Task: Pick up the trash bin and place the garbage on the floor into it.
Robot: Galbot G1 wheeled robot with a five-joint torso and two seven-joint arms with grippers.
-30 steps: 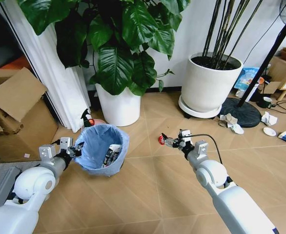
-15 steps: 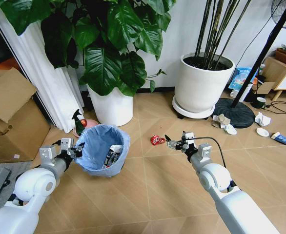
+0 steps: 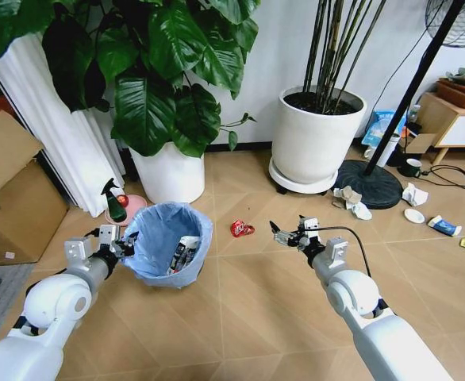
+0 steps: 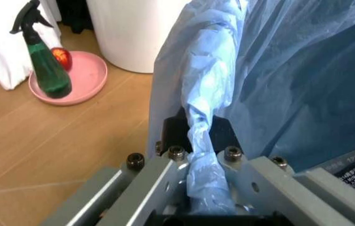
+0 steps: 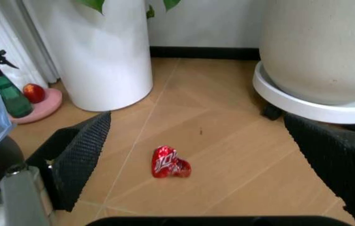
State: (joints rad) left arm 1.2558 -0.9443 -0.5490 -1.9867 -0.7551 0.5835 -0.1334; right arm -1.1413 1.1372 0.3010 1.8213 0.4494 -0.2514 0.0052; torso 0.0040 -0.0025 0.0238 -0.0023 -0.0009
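Pinching the blue-lined trash bin [image 3: 169,244] at its nine o'clock rim, the left gripper [image 3: 124,243] fingers clamp it; litter lies inside. Right gripper [image 3: 286,234] fingers spread, red crushed wrapper [image 3: 239,228] on open floor [image 3: 248,309] at their nine o'clock.

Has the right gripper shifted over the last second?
Yes. The open right gripper has drawn away from the red wrapper lying on the floor, toward the bamboo pot side.
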